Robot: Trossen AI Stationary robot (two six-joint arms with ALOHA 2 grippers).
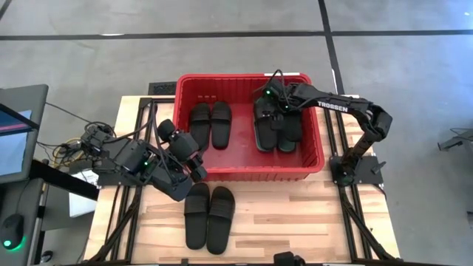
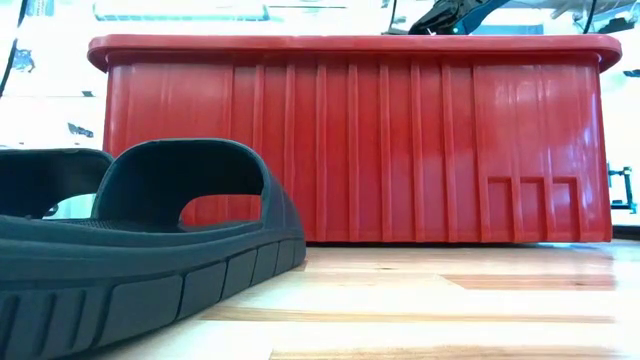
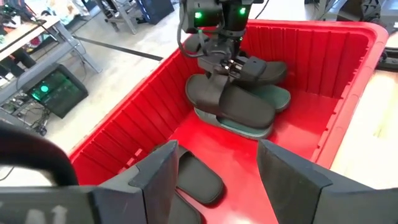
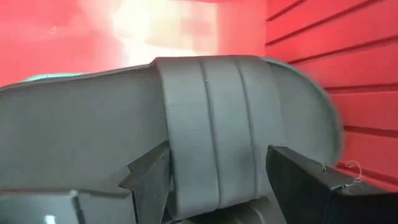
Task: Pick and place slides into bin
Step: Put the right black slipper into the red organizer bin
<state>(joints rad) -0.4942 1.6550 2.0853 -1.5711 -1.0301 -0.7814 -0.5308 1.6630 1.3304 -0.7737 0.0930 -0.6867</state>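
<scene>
A black slide (image 2: 140,250) lies right up against the low camera on the pale wooden table (image 2: 450,300), its ribbed sole and arched strap filling the corner, with a second black one (image 1: 221,219) touching it side by side, both outside the red bin (image 2: 350,140). From above, this pair sits just in front of the bin's near wall. Inside the bin, another black pair (image 1: 210,124) lies flat toward the left half, and on the right a heap of black slides rests on top of teal-green ones (image 3: 273,99). The right gripper (image 1: 275,100) hangs over that heap, its jaws spread wide to either side of the ribbed strap of the top black slide (image 4: 217,137), not pinching it. The left gripper (image 3: 214,171) hovers at the bin's near-left corner, jaws wide and holding nothing.
</scene>
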